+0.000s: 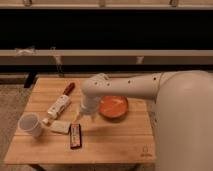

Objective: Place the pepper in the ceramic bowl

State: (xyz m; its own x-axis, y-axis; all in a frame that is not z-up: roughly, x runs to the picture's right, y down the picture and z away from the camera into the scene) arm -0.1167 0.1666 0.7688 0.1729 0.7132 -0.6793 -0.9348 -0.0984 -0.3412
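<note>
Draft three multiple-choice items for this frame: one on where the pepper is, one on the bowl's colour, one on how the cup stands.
1. Where is the pepper?
A. on the floor
B. on the ledge behind
C. on the table, at its far left, beyond the white tube

2. What colour is the ceramic bowl?
A. blue
B. orange-red
C. green

3. How does the white cup stand?
A. upright, mouth up
B. upside down
C. on its side

Answers:
1 C: the dark red pepper lies on the wood past the tube's far end.
2 B: its glossy inside shows orange-red.
3 A: its open rim faces up.

The gripper hangs over the table just left of the bowl, apart from the pepper.
</note>
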